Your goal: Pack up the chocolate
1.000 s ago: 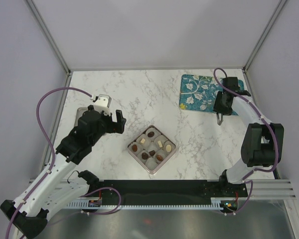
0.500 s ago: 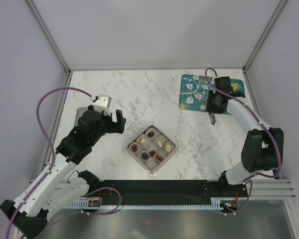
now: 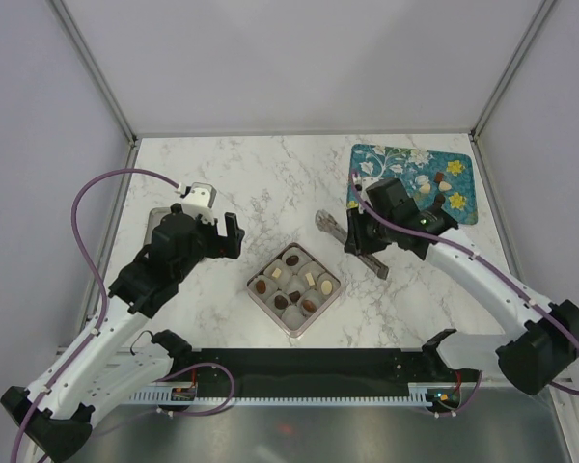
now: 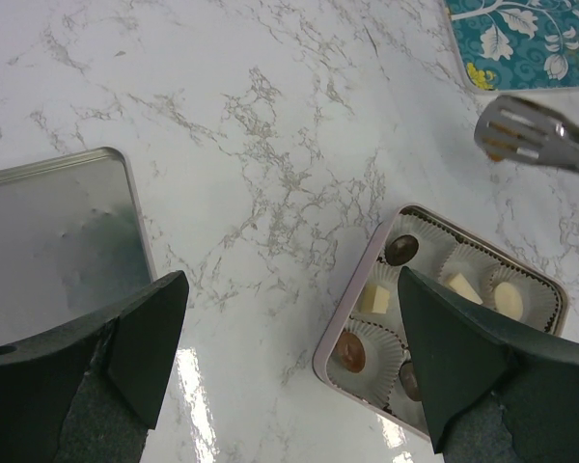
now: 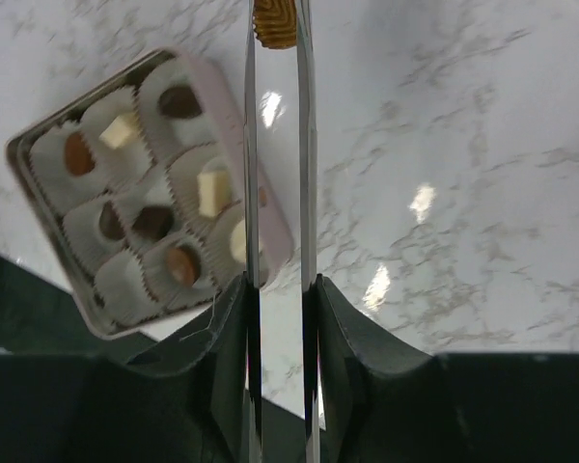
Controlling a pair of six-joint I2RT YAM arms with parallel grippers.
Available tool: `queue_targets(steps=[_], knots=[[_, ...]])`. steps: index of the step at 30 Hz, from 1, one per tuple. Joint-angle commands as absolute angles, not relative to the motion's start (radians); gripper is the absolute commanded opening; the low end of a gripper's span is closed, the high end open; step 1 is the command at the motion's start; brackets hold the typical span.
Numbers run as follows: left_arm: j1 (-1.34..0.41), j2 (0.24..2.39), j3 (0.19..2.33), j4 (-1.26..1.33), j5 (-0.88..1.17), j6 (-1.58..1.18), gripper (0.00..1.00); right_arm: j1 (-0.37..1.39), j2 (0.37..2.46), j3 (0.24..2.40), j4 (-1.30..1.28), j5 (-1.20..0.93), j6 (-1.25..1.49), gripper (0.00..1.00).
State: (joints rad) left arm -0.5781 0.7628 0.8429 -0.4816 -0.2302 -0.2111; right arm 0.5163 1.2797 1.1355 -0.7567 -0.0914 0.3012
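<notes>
R hand [image 5: 280,289] clamped on tongs [image 4: 560,149], chocolate [image 5: 275,21] at tip
L hand [image 4: 289,309] spread wide, holding nothing (over counter [image 4: 270,116], near box [image 4: 355,289]).

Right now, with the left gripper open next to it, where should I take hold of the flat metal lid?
Take the metal lid by the thin edge facing the box. Bring the left gripper straight down so that one finger lands on each side of that edge. The lid lies flat on the table, so its broad face probably offers nothing to pinch.
</notes>
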Motion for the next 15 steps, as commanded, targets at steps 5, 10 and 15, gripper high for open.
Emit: queue_targets(steps=[5,10,15], knots=[[-0.578,0.772,0.862,-0.462,-0.238,-0.222,0.97,0.814,1.141,1.046,-0.839,-0.164,0.422,0.34],[-0.578,0.775,0.859,-0.463,-0.245,-0.222,0.97,0.984,1.101,1.042,-0.854,-0.141,0.514,0.33],[-0.577,0.775,0.859,-0.463,-0.249,-0.222,0.97,1.098,1.100,1.042,-0.891,-0.117,0.558,0.34]])
